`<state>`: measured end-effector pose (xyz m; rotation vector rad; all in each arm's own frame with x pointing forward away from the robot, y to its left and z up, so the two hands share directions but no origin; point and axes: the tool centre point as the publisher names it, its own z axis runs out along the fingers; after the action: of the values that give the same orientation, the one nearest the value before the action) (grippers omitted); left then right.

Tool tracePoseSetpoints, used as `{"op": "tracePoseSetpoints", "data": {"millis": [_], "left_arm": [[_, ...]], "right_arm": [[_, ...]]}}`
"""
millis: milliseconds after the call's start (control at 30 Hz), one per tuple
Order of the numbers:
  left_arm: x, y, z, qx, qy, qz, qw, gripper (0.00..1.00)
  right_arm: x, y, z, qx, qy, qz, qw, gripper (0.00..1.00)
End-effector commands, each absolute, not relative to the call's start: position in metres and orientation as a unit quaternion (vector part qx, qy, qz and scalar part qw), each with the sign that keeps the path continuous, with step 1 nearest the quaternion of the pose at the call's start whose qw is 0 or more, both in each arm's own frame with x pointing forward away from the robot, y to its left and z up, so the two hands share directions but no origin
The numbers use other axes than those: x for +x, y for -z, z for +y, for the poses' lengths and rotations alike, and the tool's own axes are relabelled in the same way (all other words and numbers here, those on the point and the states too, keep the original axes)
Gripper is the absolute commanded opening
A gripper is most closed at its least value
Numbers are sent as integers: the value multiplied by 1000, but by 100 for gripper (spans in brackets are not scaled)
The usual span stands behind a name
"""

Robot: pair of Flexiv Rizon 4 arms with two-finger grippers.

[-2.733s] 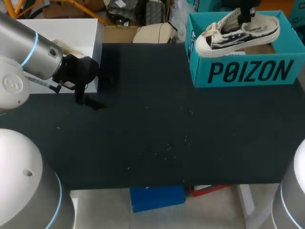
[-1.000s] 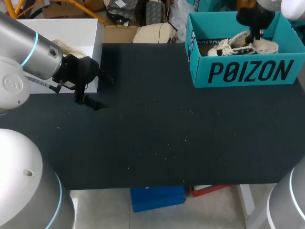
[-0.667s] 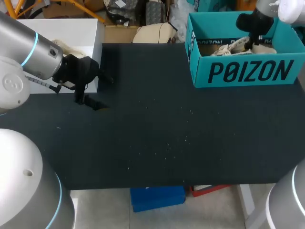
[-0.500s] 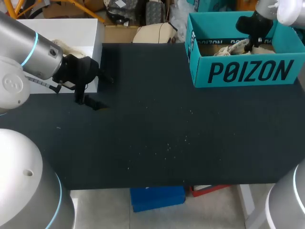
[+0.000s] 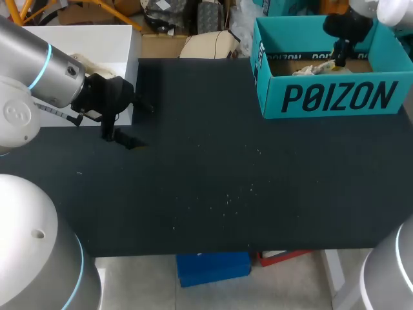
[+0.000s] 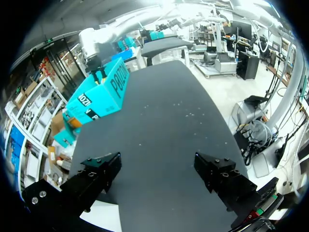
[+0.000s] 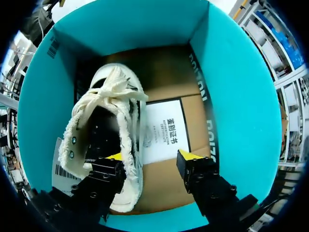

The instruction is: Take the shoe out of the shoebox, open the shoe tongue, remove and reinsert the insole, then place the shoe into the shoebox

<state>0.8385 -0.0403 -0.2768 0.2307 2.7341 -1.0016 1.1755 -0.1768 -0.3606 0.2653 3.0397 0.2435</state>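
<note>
The shoe [image 7: 108,145], light, soft canvas, lies in the shoebox [image 7: 231,96] at the tabletop's [image 5: 226,161] one o'clock. The right gripper [image 7: 149,162] hangs open, seemingly clear; pinch the collar.

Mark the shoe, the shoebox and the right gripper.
shoe [image 7: 104,130], right wrist view, its dark opening.
shoebox [image 5: 335,97], head view, printed front wall.
right gripper [image 7: 151,155], right wrist view, midway between its yellow tips.

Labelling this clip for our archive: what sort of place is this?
Likely a robot manipulation test bench: a black table, the left gripper open above it, and the right gripper open over a white shoe inside a teal shoebox.
</note>
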Motion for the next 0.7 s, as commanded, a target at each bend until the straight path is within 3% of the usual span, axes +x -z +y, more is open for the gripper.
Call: {"op": "tracePoseSetpoints", "data": {"millis": [33,333,700], "left_arm": [[838,278,-41,78,340,930,112,100],[838,278,-41,78,340,930,112,100],[838,278,-41,78,340,930,112,100]], "right_arm": [[1156,315,-177,88,-70,991,74,99],[1125,259,-156,86,-86,984,129,100],[1045,218,-115,148,-35,982,113,100]]}}
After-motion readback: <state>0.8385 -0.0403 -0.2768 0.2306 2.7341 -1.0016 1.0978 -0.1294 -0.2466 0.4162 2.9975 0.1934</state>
